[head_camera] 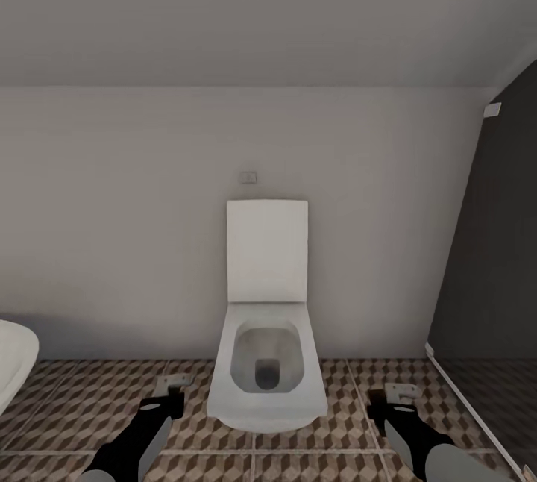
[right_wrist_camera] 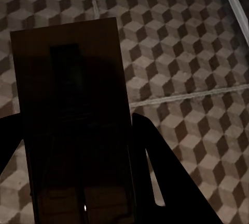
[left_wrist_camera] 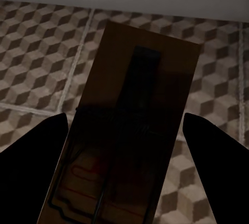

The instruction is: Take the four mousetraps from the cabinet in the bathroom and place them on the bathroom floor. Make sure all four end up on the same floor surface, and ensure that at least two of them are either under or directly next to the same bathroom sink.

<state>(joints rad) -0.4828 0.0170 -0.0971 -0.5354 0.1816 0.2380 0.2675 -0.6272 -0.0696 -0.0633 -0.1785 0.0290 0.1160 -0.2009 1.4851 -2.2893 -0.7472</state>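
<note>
A: Where were the traps at that moment?

B: One in each gripper, as far as the wrist views showed; the left gripper [left_wrist_camera: 124,125] had a mousetrap [left_wrist_camera: 129,130] lying between its two dark fingers [left_wrist_camera: 31,151], long axis running straight out along them, the red mark and wire at the near end; the right gripper [right_wrist_camera: 78,146] carried a second mousetrap [right_wrist_camera: 72,104] the same way, its board projecting forward past the fingertips.

A: Closed on them?

B: The right fingers sat tight against the board's edges; I judged it clamped. On the left a sliver of floor showed between board and fingers, so I could not tell how firmly it gripped; yet the board hung above the tiles, so it was presumably held.

A: And the sink?

B: In the head view a white basin edge [head_camera: 13,362] showed low at the robot's left, with the toilet [head_camera: 266,362] dead ahead against the wall; both arms hovered low over the bathroom floor [head_camera: 97,392], one either side of the toilet; the left arm was plainly the nearer to the basin.

A: So the next move?

B: My judgement: the left trap should go down leftward, beside or under that basin; the right would have to cross past the toilet to join it.
</note>
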